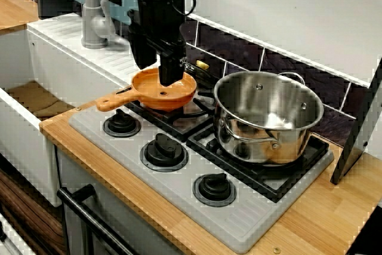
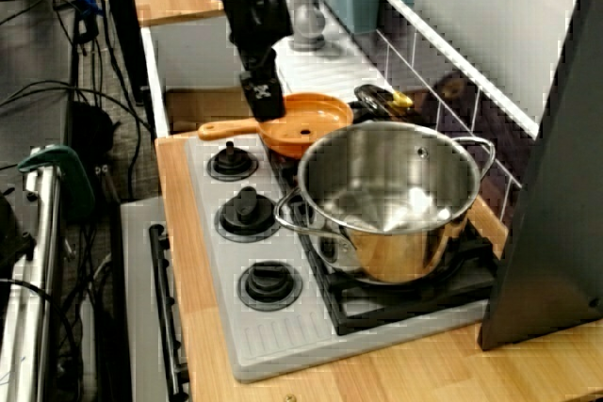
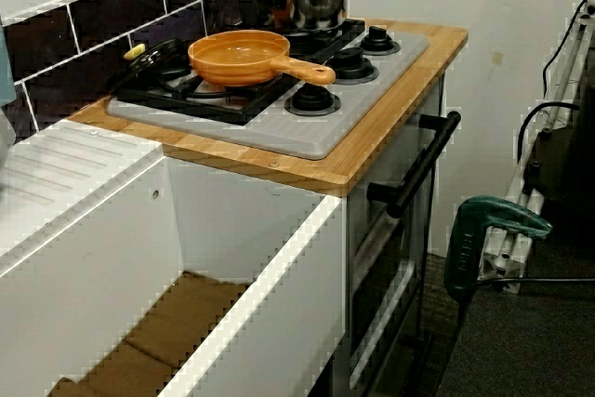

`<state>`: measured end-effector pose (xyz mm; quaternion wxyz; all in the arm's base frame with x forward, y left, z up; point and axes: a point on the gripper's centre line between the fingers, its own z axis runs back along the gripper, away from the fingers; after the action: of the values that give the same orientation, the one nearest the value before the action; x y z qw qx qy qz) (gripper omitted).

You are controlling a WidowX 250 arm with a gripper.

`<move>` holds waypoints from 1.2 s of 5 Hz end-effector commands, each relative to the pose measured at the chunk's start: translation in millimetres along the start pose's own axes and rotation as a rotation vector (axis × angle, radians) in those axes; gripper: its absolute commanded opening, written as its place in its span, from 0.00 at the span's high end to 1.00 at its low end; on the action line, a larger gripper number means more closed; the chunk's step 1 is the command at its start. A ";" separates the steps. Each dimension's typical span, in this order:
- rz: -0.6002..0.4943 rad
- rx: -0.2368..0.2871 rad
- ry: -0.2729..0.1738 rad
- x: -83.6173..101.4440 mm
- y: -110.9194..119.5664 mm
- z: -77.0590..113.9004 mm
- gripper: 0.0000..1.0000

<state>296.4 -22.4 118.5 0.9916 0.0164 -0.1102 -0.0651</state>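
Front view: the gripper hovers above the orange pan, handle pointing toward the sink; its grip I cannot tell.

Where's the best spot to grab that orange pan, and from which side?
The handle: it is long, thin and level, jutting from the pan toward the knobs, clear of the pot. Come from above, jaws closing across its width.

Black pincer poised above a round orange frying pan. A shiny two-handled steel pot stands just beside the pan on a grey hob, which is set in a wooden worktop.
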 end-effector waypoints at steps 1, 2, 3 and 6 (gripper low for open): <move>-0.088 0.015 0.028 -26.5 4.5 21.7 0.00; -0.092 0.031 0.040 -43.7 12.5 18.2 0.00; -0.099 0.045 0.056 -55.8 19.7 9.0 0.00; -0.083 0.068 0.063 -51.9 33.6 -5.0 0.00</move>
<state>245.3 16.3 93.0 0.9913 0.0530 -0.0632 -0.1025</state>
